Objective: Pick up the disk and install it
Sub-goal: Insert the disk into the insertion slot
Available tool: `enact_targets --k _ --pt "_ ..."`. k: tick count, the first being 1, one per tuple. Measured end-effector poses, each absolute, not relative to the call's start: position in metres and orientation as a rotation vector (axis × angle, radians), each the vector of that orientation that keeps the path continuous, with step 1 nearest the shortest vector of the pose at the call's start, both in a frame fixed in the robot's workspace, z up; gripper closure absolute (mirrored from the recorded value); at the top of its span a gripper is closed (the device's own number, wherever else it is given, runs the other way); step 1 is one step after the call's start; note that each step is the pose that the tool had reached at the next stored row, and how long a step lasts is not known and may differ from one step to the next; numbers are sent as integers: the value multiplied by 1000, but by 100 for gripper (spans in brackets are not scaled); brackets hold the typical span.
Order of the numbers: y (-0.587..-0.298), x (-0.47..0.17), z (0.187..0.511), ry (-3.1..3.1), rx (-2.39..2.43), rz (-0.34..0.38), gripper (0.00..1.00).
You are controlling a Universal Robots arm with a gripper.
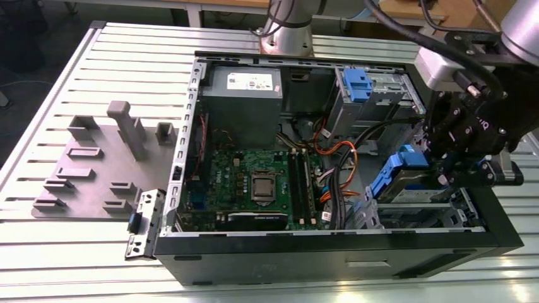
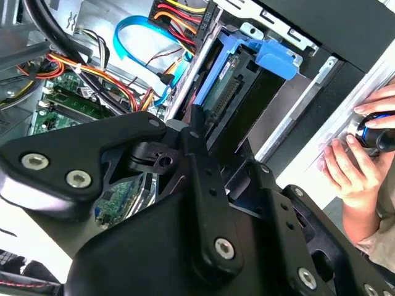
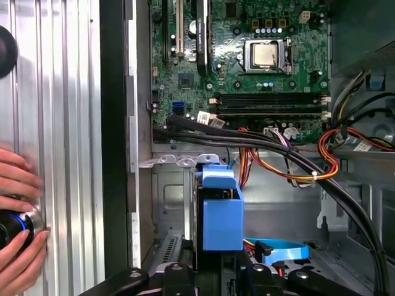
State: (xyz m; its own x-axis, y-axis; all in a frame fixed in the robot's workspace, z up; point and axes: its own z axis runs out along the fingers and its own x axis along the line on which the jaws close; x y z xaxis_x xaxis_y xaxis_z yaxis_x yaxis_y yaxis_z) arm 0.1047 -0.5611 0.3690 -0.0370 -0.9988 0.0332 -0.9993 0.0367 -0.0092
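Exterior view: gripper [image 1: 447,172] grips disk [image 1: 411,180]

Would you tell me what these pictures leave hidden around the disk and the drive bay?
- The disk's label: edge-on in the first wrist view, partly covered by the gripper in the exterior view.
- How deep the disk sits in the bay: the gripper's body blocks it in the second wrist view.
- The object under the person's hand: cut off by the first wrist view's edge.
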Motion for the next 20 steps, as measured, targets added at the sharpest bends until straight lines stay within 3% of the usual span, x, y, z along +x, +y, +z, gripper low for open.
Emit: enact_targets --k 8,10,12,13,20 --pt "-562 104 363 -2249 2167 47 65" --pt "-562 104 363 -2249 2167 47 59" --pt "-562 104 363 -2249 2168 47 59" --pt "-562 104 363 -2249 2168 47 52" --pt "-562 103 357 -2248 2190 61 52"
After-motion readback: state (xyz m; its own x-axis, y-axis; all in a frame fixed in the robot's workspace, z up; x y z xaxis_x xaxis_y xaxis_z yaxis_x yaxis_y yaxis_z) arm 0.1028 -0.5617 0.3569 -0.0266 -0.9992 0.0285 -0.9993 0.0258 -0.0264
